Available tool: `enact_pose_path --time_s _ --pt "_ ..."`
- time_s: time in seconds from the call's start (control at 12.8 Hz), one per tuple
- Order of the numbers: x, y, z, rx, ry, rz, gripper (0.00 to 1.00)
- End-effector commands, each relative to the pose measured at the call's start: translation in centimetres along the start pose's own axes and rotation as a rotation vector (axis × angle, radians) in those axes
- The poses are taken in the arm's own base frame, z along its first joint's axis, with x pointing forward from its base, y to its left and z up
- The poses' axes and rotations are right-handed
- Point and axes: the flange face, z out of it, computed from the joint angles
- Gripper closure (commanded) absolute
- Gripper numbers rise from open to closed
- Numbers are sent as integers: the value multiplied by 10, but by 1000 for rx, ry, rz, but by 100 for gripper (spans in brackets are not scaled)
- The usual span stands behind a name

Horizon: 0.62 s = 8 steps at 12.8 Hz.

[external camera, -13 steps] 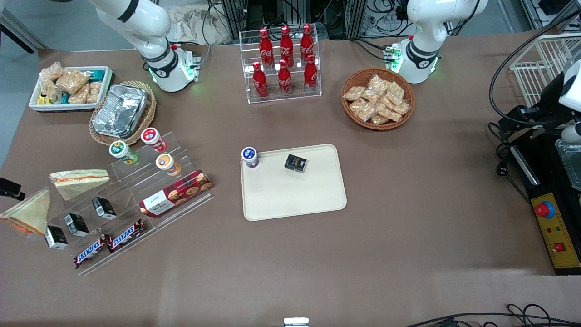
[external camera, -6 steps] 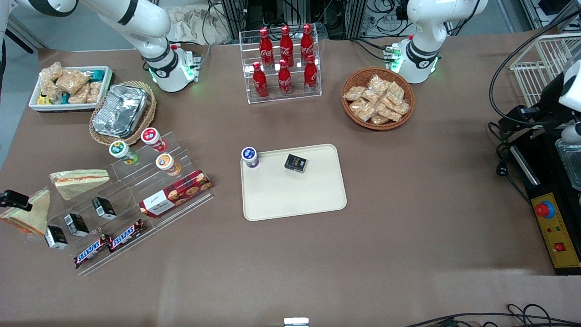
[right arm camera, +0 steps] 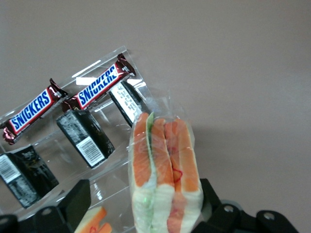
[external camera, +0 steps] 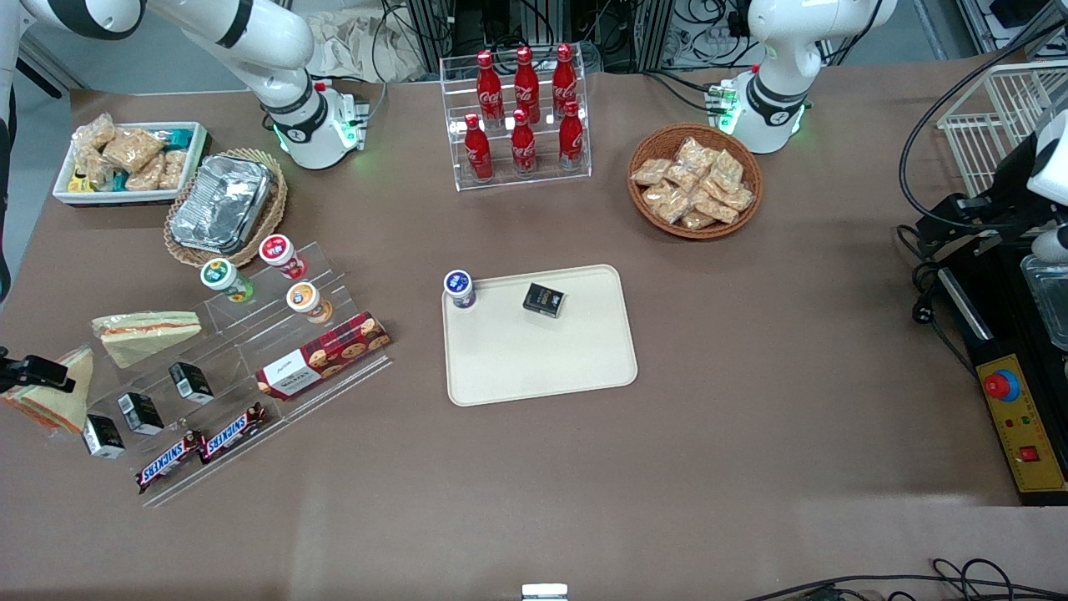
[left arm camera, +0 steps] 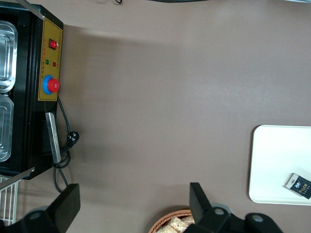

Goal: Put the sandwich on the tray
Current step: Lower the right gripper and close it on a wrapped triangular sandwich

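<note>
My claw point(external camera: 33, 373) was open over the sandwich point(right arm camera: 164, 179), out at the working arm's end of the surface point(external camera: 751, 351), beside the clear acrylic stand point(external camera: 242, 367). In the wrist view the wedge sat between my fingers point(right arm camera: 77, 199) with its orange and green filling edge facing the camera, the clear wrap puffed loosely around it.

A second sandwich point(external camera: 143, 334) lay on the stand close by, farther from the front camera than mine. The tray point(external camera: 542, 367) was well apart from me, toward the middle of the surface, with a small black box point(external camera: 544, 300) on it and a blue-lidded cup point(external camera: 459, 289) at its corner.

I judged the soft bread and slippery film to be the main danger: the wedge could slide in the wrap and drop on the way across. The carry would also pass over the stand's Snickers bars point(right arm camera: 99, 86), black cartons point(right arm camera: 85, 138) and cookie box point(external camera: 324, 355), so travelling low could knock them. At the tray I would need the bare part, clear of box and cup.
</note>
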Motion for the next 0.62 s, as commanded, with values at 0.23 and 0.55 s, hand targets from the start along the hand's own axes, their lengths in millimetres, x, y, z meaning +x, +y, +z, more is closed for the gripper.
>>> enact_pose_path --time_s 0.23,0.55 --pt "6 7 7 -6 35 -50 27" --pt "9 10 6 -27 64 -103 43"
